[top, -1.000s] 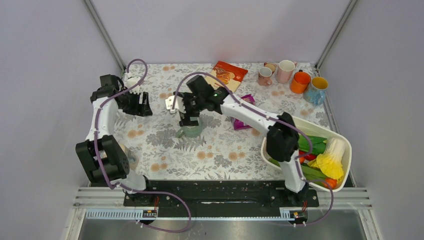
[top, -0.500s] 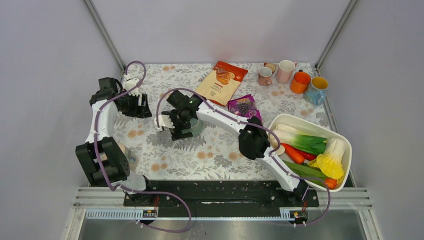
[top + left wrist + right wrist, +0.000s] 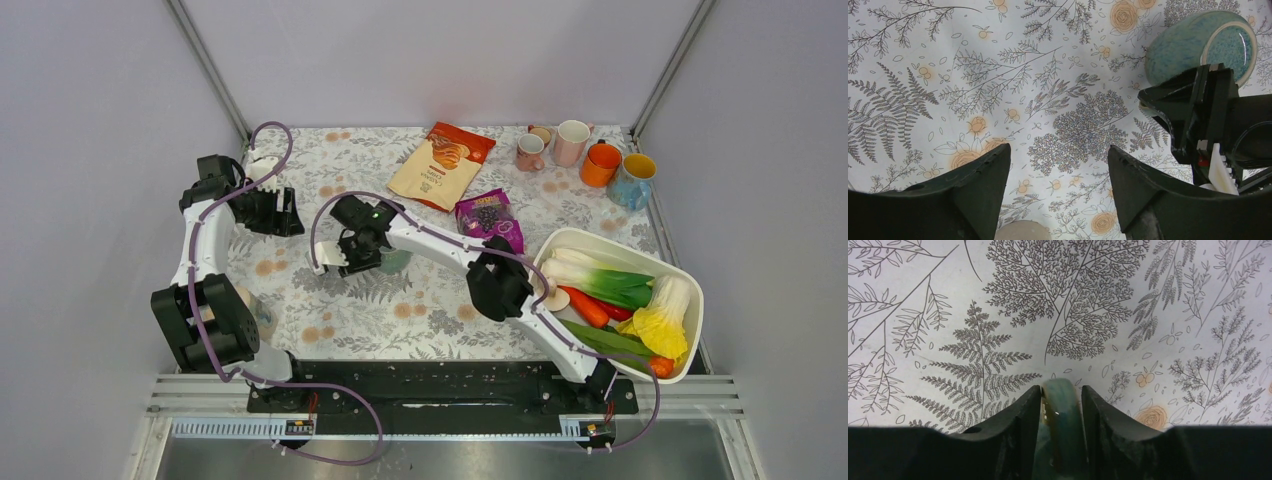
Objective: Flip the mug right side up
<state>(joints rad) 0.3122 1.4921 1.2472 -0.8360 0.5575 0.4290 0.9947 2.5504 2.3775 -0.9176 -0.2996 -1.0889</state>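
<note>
Grips the green-blue mug by its handle with the right gripper, both fingers pressed close on the two sides of the handle, only that narrow piece between them. Holds the mug tipped on its side, one round face toward the left wrist camera, near the middle of the flowered table, a little to the left. Hovers with the left gripper spread wide above the table at the back left, nothing between its fingers, apart from the mug. Cannot tell whether the mug touches the table
</note>
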